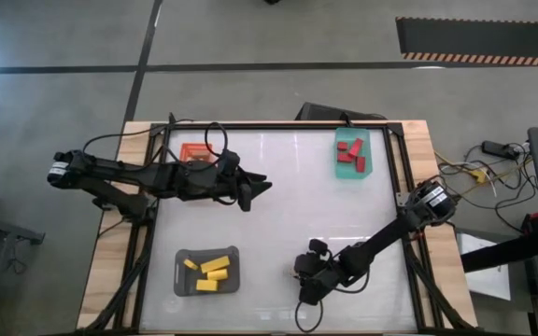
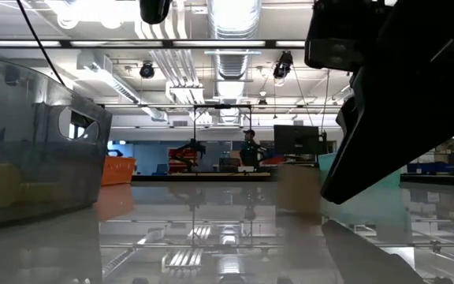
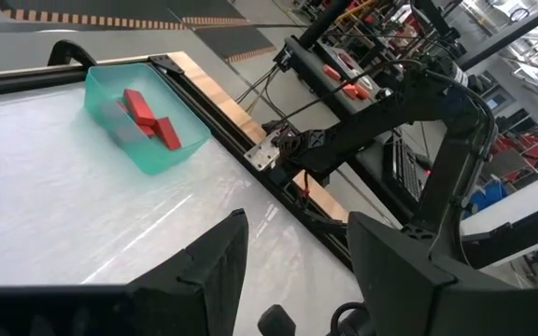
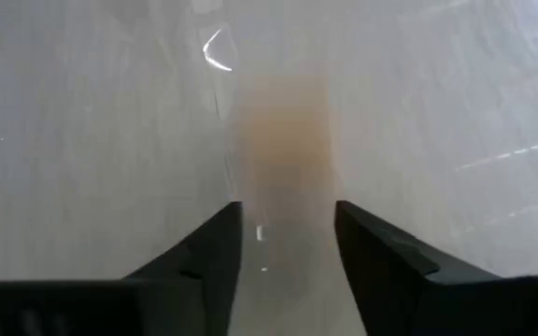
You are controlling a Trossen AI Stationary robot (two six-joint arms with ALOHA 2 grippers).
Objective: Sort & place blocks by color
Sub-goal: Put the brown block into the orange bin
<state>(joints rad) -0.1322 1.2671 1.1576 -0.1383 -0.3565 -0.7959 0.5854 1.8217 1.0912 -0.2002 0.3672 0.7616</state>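
Hovering low over the glossy white tabletop point(image 1: 278, 187), right gripper point(image 4: 288, 245) is straddling a blurred pale tan block point(image 4: 283, 140) between spread jaws, not visibly pinching. Left gripper point(image 1: 261, 187) is waiting mid-table, jaws apart. Red blocks point(image 1: 350, 154) are lying in the green tray point(image 1: 367, 140), yellow blocks point(image 1: 211, 273) in the grey tray point(image 1: 180, 280).

red blocks point(image 1: 350, 154), green tray point(image 1: 365, 138)

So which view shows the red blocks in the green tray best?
The left wrist view: the red blocks show clearly in the green tray. The high view shows them small; the low view shows only the tray's wall; the right wrist view shows neither.
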